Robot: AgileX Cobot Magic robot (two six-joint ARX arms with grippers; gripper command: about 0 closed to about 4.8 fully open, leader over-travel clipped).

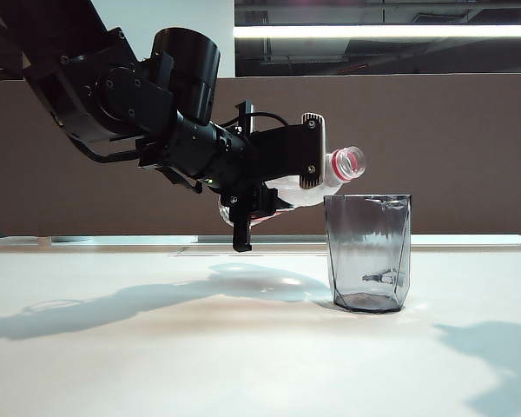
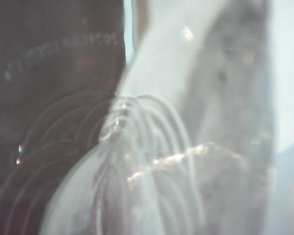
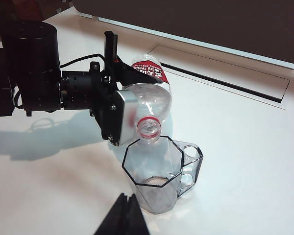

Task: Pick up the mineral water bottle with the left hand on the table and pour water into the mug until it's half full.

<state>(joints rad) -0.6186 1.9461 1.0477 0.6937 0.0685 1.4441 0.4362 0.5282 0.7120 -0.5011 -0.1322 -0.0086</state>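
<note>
The bottle [image 1: 317, 184] is lying nearly level in the air, its red-ringed open mouth tilting slightly up and hanging just over the near rim of the mug [image 1: 369, 252], which is standing on the white bench [image 1: 243, 347]. The left pincer [image 1: 282, 169] is clamping the bottle around its middle, its grey pads pressing the clear plastic on either side, with the arm reaching in from the left of the exterior view. In the right wrist view the mouth is sitting above the mug's opening, and the mug [image 3: 159, 176] is looking empty or close to it; no stream is visible. The left wrist view is showing only blurred plastic ridges. The right pincer [image 3: 122, 215] is hanging back near the bench's edge, only its dark tips showing, apparently drawn together and gripping nothing. The pouring step appears to be just starting: the next move calls for rolling the wrist further so the neck dips below level, keeping the mouth inside the rim, then stopping at half full.
</note>
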